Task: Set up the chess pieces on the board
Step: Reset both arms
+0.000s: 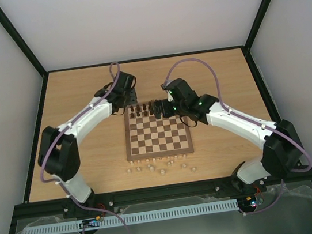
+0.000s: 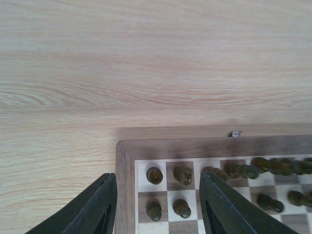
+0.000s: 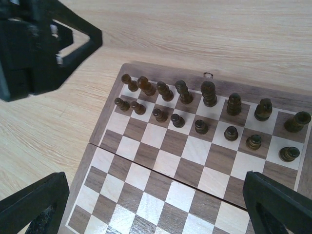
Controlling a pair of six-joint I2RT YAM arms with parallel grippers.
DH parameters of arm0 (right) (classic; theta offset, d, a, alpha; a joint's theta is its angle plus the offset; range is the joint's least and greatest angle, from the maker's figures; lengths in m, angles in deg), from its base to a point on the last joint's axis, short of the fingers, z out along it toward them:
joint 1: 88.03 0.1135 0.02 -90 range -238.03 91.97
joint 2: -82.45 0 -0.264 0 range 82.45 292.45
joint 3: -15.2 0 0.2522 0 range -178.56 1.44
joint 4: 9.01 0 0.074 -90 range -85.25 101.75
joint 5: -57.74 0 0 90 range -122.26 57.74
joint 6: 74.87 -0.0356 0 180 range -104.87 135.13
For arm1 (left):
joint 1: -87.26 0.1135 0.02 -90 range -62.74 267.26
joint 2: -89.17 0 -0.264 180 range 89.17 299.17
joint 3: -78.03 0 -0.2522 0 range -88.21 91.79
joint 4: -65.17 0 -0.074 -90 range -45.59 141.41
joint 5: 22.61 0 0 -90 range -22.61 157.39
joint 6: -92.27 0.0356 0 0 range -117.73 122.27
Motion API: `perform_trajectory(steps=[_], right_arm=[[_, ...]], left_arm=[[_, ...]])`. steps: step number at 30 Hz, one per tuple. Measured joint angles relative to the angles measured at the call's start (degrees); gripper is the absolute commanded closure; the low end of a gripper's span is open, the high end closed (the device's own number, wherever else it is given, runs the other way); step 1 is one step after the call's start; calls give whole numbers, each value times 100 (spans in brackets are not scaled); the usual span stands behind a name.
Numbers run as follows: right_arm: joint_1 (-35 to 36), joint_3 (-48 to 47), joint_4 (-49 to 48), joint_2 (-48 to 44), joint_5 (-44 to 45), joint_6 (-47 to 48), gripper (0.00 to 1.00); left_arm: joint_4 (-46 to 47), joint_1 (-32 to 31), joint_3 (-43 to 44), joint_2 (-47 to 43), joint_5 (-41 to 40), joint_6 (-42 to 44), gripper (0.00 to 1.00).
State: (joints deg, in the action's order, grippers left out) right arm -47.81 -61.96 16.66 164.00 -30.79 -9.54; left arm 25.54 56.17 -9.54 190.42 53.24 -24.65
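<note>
Left gripper (image 2: 156, 175) parted over board (image 2: 161, 148) corner, right gripper (image 3: 155, 176) wide

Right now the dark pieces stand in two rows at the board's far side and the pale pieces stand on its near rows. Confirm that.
Wrong on the pale pieces: they lie on the table off the near edge of the board, as the top view shows. The dark pieces do stand in two rows at its far side.

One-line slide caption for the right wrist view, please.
Sixteen dark chess pieces stand in two rows along the board's far edge, framed by the open right gripper.
</note>
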Motion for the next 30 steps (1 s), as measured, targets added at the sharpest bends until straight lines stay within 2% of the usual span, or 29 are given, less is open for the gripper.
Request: perform_trajectory(steps=[13,16,17,18,30], right_arm=[[4,37,76,-280,317,85,1],[4,238,105,-540,354,39,1],[4,334,149,-675,363,17,1],[4,407,195,-796,380,9,1],[13,1038,791,-1585,422,-107,1]], left_arm=[[57,-184,-1316,-2170,63,15,39],[55,-282,-1613,-2771,70,-24,22],[44,-306,-1735,-3021,70,-83,9],[24,-317,-1816,-3200,72,-72,2],[-68,-363,-2844,-4513,9,-461,1]])
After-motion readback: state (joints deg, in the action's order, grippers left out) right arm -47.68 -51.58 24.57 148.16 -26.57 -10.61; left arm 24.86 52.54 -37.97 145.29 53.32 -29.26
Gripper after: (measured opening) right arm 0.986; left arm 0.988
